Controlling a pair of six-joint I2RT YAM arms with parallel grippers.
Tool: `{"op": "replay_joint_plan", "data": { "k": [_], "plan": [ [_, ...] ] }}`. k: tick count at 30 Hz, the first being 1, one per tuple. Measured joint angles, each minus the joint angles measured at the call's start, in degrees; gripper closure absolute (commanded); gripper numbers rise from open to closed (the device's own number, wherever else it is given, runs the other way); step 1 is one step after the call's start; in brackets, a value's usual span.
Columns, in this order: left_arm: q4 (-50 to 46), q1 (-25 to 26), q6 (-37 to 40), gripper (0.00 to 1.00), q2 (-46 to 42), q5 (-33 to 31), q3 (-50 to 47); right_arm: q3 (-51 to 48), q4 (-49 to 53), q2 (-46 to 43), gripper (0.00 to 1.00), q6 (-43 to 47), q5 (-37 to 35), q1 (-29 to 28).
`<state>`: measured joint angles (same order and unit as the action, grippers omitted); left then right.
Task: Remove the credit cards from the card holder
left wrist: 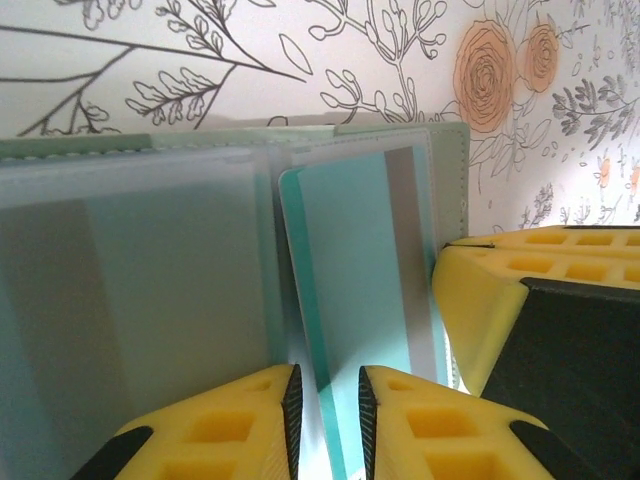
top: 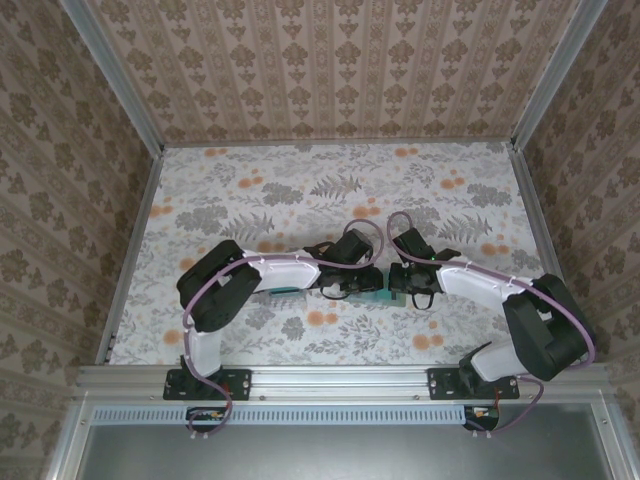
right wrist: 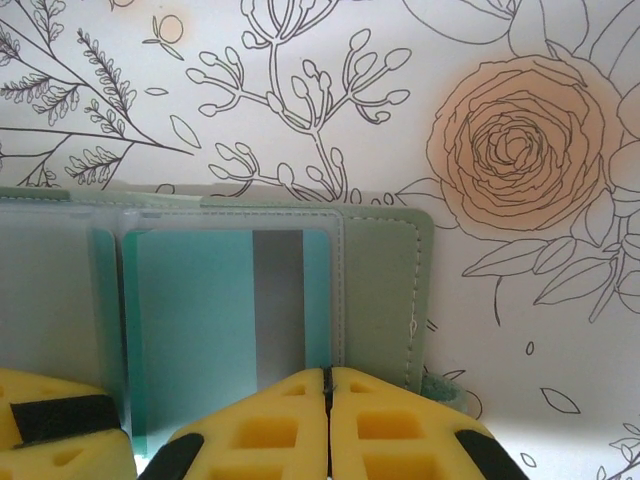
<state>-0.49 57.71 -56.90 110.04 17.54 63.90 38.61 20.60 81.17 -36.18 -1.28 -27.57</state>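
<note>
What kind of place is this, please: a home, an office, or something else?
Probably a robot test booth, not a home. Bare aluminium frame rails border a flower-patterned table top, patterned wallpaper panels close it in, and two arms are bolted at its near edge over a small sage-green folding card holder.

Glossy teal card in a stitched, matt holder with clear plastic sleeves

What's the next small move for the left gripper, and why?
Probably pull the teal credit card back out of its slot: the left gripper already straddles its near edge, and the shut right gripper seems to pin the card holder.
</note>
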Motion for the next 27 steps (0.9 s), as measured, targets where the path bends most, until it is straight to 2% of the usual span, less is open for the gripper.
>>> {"op": "replay_joint_plan", "data": {
  "k": [12, 27],
  "plan": [
    [1.42, -0.04, -2.71, 0.76, 1.14, 1.46, 0.02, -0.79, -0.72, -0.61, 0.92, -0.04, 0.0, 0.0],
    [-4.33, 0.07, -2.67, 0.76, 1.25, -0.87, 2.62, -0.85, -0.87, -0.66, 0.92, -0.2, 0.02, 0.0]
  ]
}}
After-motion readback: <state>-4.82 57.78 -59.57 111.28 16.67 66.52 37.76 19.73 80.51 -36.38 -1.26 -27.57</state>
